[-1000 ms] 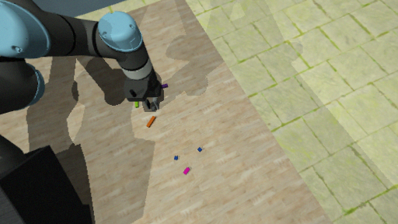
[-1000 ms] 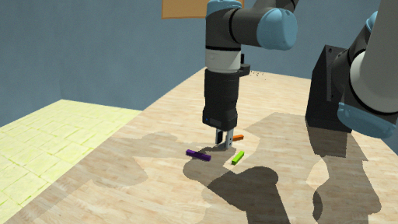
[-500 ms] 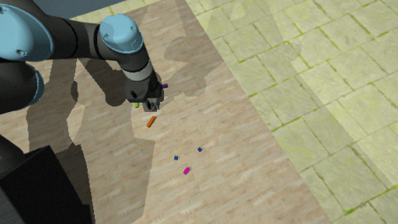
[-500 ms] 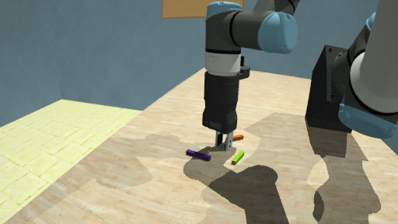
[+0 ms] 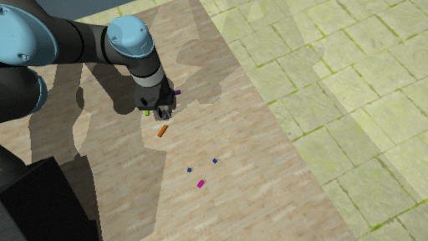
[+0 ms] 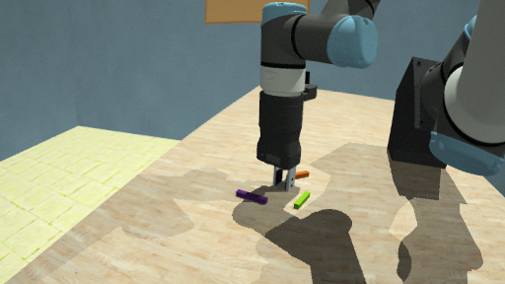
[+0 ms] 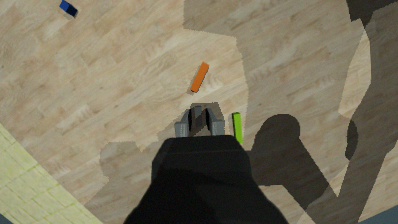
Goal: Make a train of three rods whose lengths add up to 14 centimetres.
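We are seeing our end effector (image 5: 163,113) (image 6: 284,187) (image 7: 198,115) standing with fingers apart, gripping nothing, above the table (image 5: 251,180) (image 6: 197,247) (image 7: 125,65). Top view alone is showing the magenta rod (image 5: 201,183) and both blue rods; exterior is revealing the whole purple rod (image 5: 177,92) (image 6: 252,196), which wrist is missing. All three are showing orange (image 5: 162,130) (image 6: 302,175) (image 7: 200,77) and lime (image 5: 147,113) (image 6: 302,200) (image 7: 237,128) rods lying apart
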Robot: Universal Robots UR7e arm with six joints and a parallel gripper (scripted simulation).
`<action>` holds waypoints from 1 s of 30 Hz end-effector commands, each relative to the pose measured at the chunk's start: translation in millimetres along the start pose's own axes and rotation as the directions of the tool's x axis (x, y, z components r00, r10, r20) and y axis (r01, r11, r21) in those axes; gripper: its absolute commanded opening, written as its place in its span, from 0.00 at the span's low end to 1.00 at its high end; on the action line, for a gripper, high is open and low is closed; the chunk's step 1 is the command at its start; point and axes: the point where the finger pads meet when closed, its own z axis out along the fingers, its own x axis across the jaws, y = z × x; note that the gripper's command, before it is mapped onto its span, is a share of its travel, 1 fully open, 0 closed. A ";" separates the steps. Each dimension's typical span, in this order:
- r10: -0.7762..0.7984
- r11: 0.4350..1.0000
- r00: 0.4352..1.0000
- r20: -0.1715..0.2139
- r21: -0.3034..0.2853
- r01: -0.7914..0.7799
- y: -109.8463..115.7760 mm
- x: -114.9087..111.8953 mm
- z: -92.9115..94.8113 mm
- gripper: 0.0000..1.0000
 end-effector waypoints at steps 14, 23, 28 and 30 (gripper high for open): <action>0.000 1.000 1.000 0.001 0.000 0.000 0.1 -0.3 -0.3 0.54; 0.000 1.000 1.000 0.001 0.000 0.000 0.1 -0.3 -0.3 0.24; 0.000 1.000 1.000 0.001 0.000 0.000 0.1 -0.3 -0.3 0.24; 0.000 1.000 1.000 0.001 0.000 0.000 0.1 -0.3 -0.3 0.24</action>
